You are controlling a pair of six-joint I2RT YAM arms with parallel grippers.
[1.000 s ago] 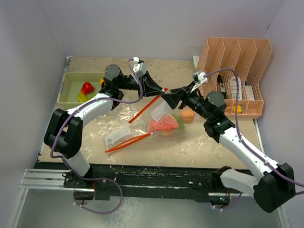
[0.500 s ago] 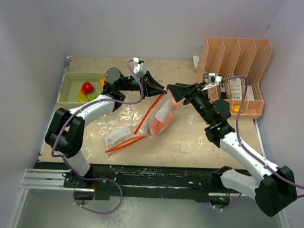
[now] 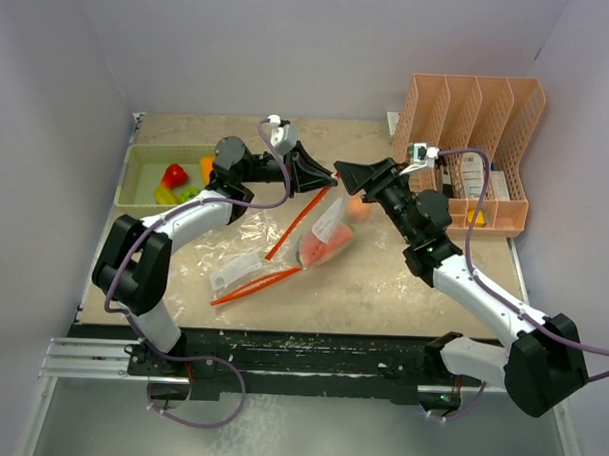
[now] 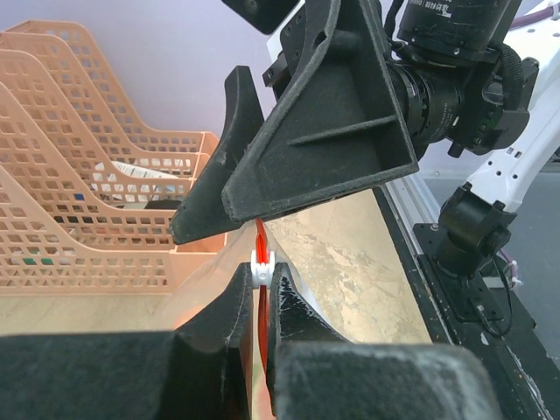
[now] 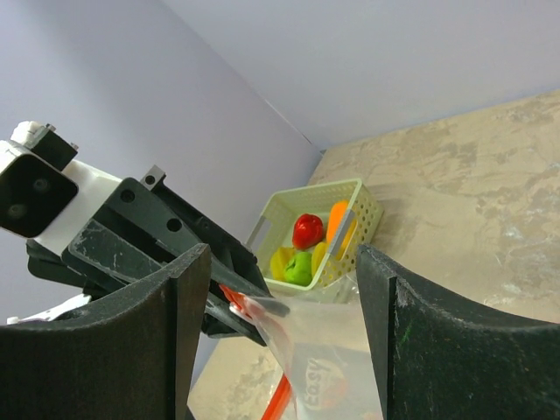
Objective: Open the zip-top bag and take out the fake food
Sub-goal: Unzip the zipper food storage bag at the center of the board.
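The clear zip-top bag point(image 3: 324, 234) hangs from my left gripper point(image 3: 329, 179), which is shut on the white slider point(image 4: 261, 265) of its red zip strip. Fake food shows inside the bag: a watermelon slice point(image 3: 319, 251) and a peach piece point(image 3: 357, 208). My right gripper point(image 3: 348, 175) faces the left one tip to tip, open, its fingers point(image 5: 179, 324) standing either side of the bag's top point(image 5: 328, 367) without touching it. In the left wrist view the right gripper point(image 4: 306, 149) looms just above the slider.
A pale green basket point(image 3: 146, 177) at the back left holds red, yellow, green and orange toy food point(image 5: 308, 229). A second, flat clear bag point(image 3: 233, 261) with a red strip lies on the table front left. A peach file rack point(image 3: 478, 144) stands at the back right.
The bag still hangs below the left gripper. The right gripper lifted, widened slightly, and now sits close to the left fingertips.
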